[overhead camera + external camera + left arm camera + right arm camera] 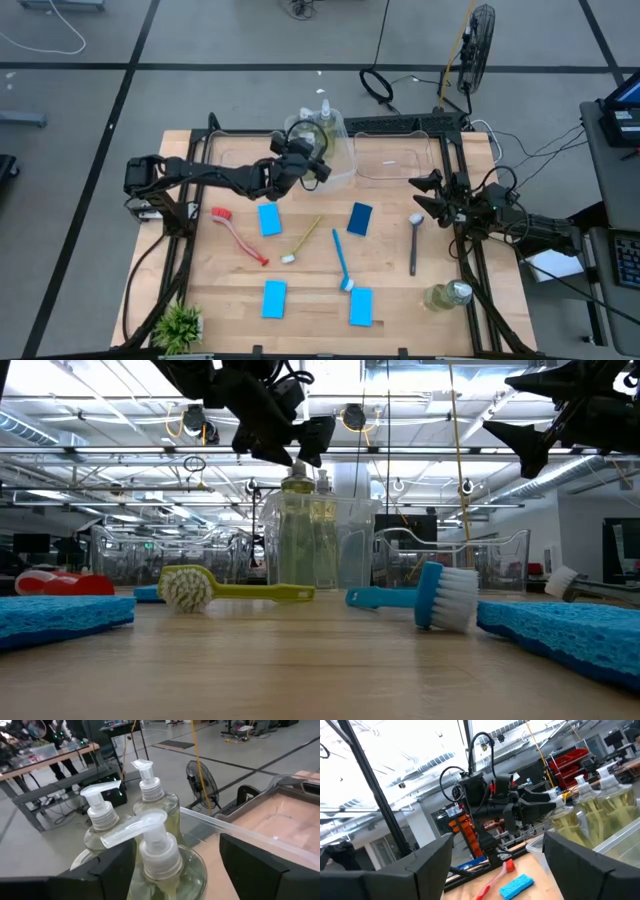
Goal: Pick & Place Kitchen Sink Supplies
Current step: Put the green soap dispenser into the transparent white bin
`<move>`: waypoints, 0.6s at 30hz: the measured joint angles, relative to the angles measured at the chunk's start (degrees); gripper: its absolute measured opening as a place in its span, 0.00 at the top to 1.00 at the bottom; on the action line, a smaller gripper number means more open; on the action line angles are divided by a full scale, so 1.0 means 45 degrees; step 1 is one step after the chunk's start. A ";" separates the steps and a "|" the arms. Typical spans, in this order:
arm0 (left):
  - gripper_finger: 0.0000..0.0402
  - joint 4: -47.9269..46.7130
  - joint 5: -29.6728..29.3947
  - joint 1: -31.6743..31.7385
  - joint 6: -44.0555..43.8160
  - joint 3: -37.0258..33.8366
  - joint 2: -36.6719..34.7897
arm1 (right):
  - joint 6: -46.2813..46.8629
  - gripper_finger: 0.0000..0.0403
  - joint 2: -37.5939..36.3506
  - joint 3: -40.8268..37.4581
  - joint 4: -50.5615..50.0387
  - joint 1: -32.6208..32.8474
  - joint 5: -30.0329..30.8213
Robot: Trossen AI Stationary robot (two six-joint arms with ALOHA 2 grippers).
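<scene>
Three clear pump bottles of yellow-green liquid (150, 795) stand upright inside a clear bin (343, 172) at the far middle of the table. My left gripper (177, 842) is open. Its fingers stand level on either side of the nearest bottle's pump neck (159, 856) and touch nothing I can see. In the low view, my left gripper (288, 442) hovers just above the bottles (297, 530). Another pump bottle (447, 295) sits at the near right. My right gripper (418, 197) waits open at the table's right, high up.
Blue sponges (269, 220) (360, 217) (274, 298) (361, 306) lie on the table among a red brush (238, 233), a yellow-green brush (302, 240), a blue brush (342, 262) and a dark grey brush (414, 243). A second clear bin (392, 160) stands beside the first. A potted plant (180, 325) is at the near left corner.
</scene>
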 joint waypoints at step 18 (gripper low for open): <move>0.23 -0.1217 -0.1543 -0.1201 0.0947 -0.0005 -0.0701 | 0.0013 0.27 -0.0005 -0.0004 0.0002 0.0005 -0.0005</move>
